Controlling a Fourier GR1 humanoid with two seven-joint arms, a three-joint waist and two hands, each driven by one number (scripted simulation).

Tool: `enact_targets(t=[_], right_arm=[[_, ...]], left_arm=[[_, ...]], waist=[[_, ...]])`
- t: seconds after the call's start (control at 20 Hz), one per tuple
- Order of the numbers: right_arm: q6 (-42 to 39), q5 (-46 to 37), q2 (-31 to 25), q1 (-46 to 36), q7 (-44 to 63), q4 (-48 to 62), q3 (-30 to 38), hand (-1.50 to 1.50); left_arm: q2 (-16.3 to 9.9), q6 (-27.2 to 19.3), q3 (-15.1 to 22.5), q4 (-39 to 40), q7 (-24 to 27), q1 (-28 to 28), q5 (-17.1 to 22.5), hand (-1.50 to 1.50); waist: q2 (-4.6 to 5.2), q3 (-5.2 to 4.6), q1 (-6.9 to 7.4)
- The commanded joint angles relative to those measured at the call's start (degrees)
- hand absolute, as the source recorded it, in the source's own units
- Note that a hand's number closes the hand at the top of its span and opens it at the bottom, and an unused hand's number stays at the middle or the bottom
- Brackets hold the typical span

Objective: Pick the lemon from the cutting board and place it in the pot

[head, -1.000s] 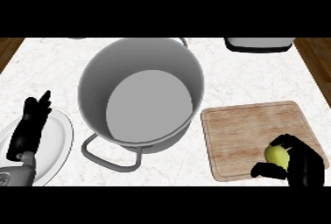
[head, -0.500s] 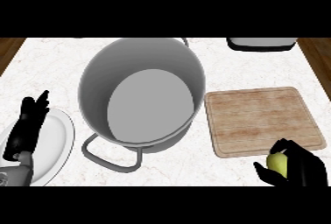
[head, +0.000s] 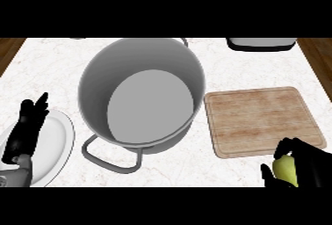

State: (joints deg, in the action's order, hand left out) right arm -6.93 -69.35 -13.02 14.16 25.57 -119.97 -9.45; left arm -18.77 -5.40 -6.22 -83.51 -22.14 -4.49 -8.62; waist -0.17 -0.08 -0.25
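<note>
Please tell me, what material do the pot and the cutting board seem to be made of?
The pot looks like metal with a matte grey finish: smooth uniform walls and thin loop handles. The cutting board looks like light wood, unvarnished perhaps: brown grain streaks run across its surface.

One pot [head: 142, 101] centre frame. One cutting board [head: 262, 119] right. One lemon [head: 286, 170] lower right. One white plate [head: 52, 147] lower left. One grey appliance [head: 261, 43] upper right. Two hands: left [head: 26, 129], right [head: 311, 165].

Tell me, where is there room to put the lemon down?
The pot is bare inside. The board is bare too, between the pot and the right hand holding the lemon. It is crowded at the left: the left hand is over the plate.
</note>
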Motion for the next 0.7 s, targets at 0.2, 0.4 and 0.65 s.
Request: enact_targets(t=[0.2, 0.4, 0.65], right_arm=[[-0.66, 2.76, 4.24, -7.09, 1.64, -21.09, -5.06, 1.50], [-6.71, 0.23, 3.90, -16.04, 5.96, -26.07, -6.46, 1.50], [-18.26, -0.41, 7.07, -33.65, 15.05, -22.88, -10.33, 1.50]], left_arm=[[0.11, 0.11, -0.75, 2.14, 2.45, 0.67, -0.14, 0.00], [-0.44, 1.76, -0.69, -0.68, 2.26, 2.58, 0.66, 0.00], [0.14, 1.27, -0.89, 2.48, 1.65, -0.60, -0.07, 0.00]], waist=[[-0.09, -0.06, 0.05], [-0.13, -0.07, 0.77], [0.02, -0.11, 0.47]])
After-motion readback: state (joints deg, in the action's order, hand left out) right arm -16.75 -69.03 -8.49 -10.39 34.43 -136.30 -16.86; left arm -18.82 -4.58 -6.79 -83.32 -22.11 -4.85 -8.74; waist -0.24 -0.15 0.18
